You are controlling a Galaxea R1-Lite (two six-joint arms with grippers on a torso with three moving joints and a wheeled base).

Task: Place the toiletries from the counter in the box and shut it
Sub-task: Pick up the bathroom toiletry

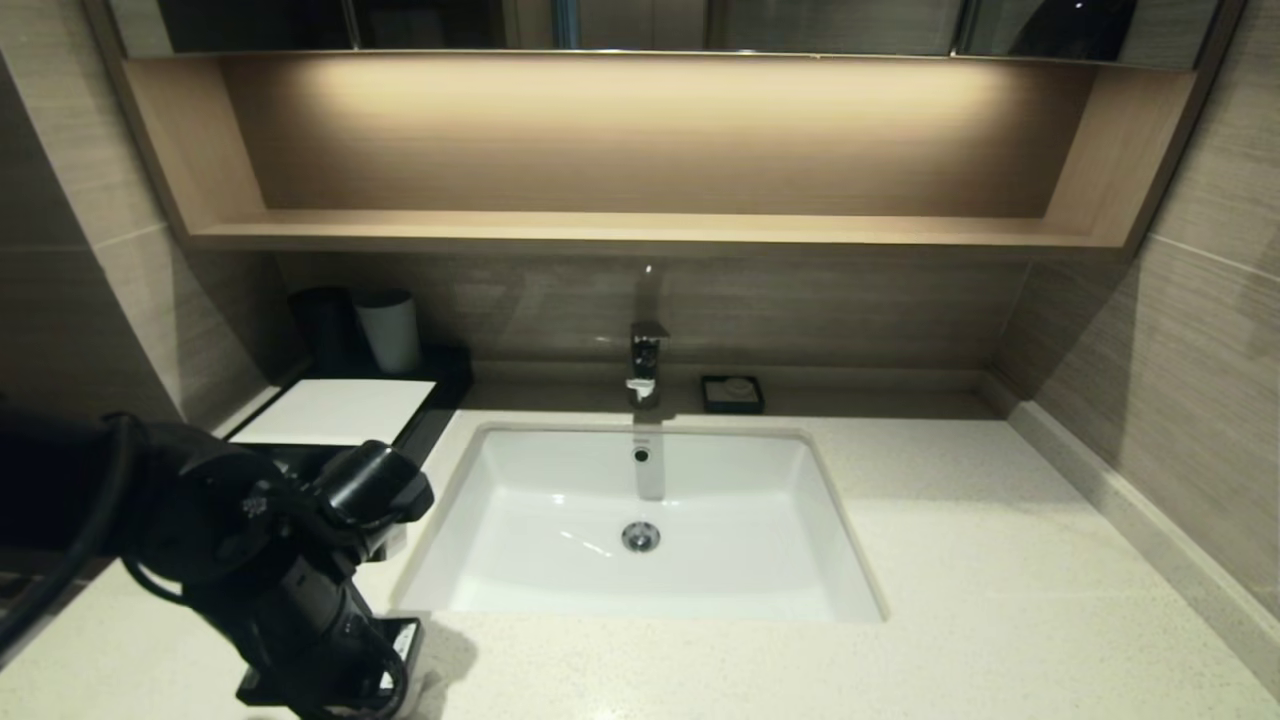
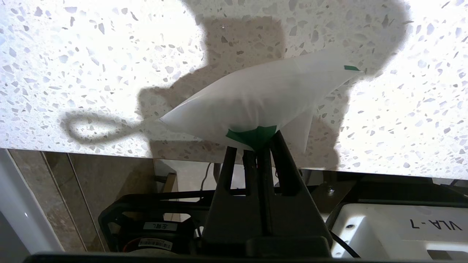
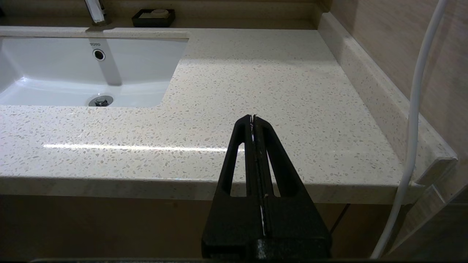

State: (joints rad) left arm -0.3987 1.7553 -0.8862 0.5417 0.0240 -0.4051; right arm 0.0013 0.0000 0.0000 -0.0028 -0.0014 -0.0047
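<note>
In the left wrist view my left gripper (image 2: 256,146) is shut on the green-labelled corner of the small white sachet (image 2: 256,98), holding it just above the speckled counter (image 2: 73,54) near its front edge. In the head view the left arm (image 1: 290,580) is at the front left, in front of the black box (image 1: 440,390) with its white top panel (image 1: 335,410); the arm hides the drawer. The two wrapped sticks are out of view. My right gripper (image 3: 253,117) is shut and empty, parked over the counter's front edge at the right.
The white sink basin (image 1: 760,520) with its faucet (image 1: 645,360) is set in the middle of the counter. A black soap dish (image 1: 732,393) sits behind it. A grey cup (image 1: 390,330) and a dark cup (image 1: 325,325) stand behind the box. A wooden shelf (image 1: 640,230) runs above.
</note>
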